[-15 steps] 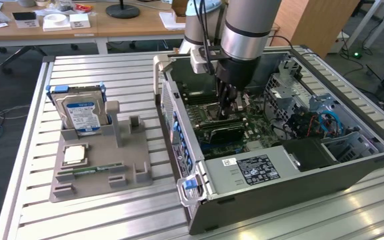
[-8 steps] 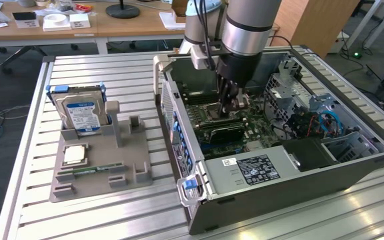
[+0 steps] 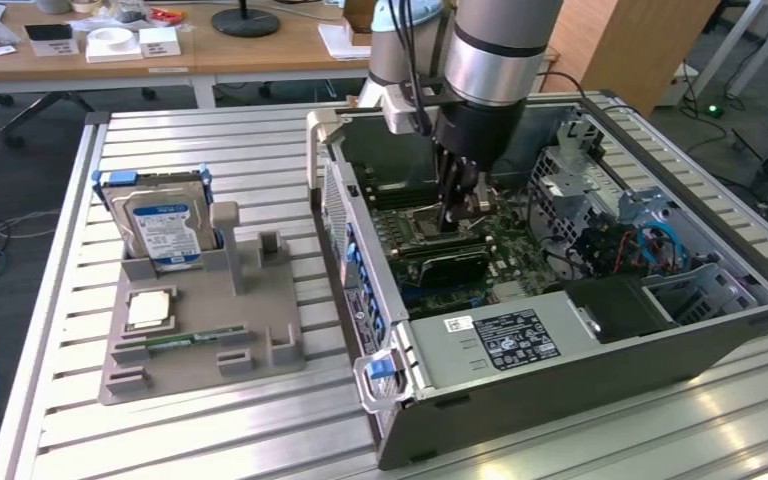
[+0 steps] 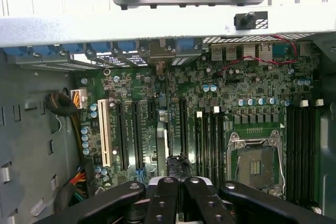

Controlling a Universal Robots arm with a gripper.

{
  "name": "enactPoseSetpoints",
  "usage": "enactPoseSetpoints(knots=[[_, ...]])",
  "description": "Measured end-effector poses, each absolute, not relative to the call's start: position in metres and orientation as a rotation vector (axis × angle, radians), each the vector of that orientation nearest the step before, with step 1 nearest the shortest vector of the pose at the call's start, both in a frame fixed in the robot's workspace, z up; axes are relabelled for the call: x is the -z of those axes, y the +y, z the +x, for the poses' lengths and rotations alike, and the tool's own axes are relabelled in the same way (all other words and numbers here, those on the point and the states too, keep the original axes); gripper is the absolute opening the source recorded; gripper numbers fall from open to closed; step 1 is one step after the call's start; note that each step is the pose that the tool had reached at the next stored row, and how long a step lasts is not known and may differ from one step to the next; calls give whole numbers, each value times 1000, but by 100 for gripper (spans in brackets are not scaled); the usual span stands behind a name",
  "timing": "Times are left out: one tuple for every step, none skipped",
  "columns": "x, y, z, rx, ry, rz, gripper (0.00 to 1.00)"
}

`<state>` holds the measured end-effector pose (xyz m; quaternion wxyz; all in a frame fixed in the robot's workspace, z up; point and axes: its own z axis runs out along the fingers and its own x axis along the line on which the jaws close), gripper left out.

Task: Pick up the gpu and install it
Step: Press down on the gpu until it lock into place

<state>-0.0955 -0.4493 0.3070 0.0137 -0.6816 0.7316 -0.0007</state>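
Wrist view puts the gpu (image 4: 162,140) edge-on, a thin strip standing upright over the motherboard (image 4: 252,103). It runs from the fingertips toward the rear wall of the computer case (image 4: 157,30), and its far end meets the row of bracket openings there. It sits in line with the long dark expansion slots, between the white slot (image 4: 104,132) and the memory sockets (whether its lower edge is already seated in a slot cannot be told from here). The gripper (image 4: 177,182) is shut and empty by the card's near end, its black fingers (image 4: 202,198) drawn tight together with a dark part of the card just past their tips.

Beyond the card, toward the memory sockets, lies the square CPU socket (image 4: 255,163) with its metal frame.

From the exterior view, the gripper (image 3: 464,210) reaches straight down into the open case (image 3: 558,350), low over the board. Well apart, toward the exterior view's left, a grey holder (image 3: 211,355) rests on the slatted metal table (image 3: 197,150). It carries an upright hard drive (image 3: 164,225), a square processor (image 3: 148,310) and a green RAM stick (image 3: 184,340).
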Motion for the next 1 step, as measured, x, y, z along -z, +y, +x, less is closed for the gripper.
enactPoseSetpoints(knots=[[-307,-449,-96,2,2279,-2123,11]])
